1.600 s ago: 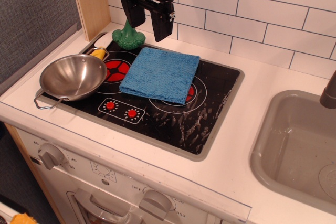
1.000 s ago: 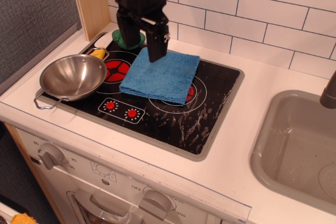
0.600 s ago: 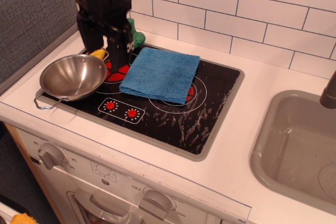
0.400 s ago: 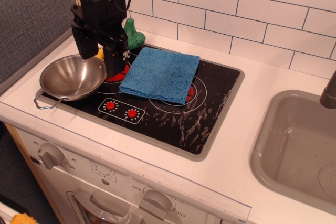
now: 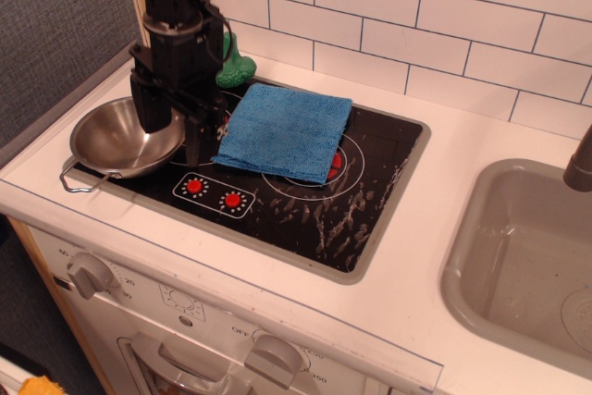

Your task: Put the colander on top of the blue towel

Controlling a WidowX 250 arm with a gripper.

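1. The shiny round stainless-steel colander (image 5: 113,139) sits at the left edge of the black glass toy stovetop (image 5: 314,201), with one thin wire loop handle (image 5: 78,179) sticking out front-left over the white counter (image 5: 481,164).
2. The black robot gripper (image 5: 176,131) hangs right over the colander's right rim. Its jaws are spread wide: one finger is down inside the bowl and the other is outside, between bowl and towel. It isn't gripping anything as far as I can see.
3. The folded square bright-blue terry towel (image 5: 285,130) lies flat on the stovetop just right of the colander, nothing on it.
4. A green plastic toy (image 5: 236,64) sits behind them by the white tile wall, and the grey sink basin (image 5: 518,256) is far right.
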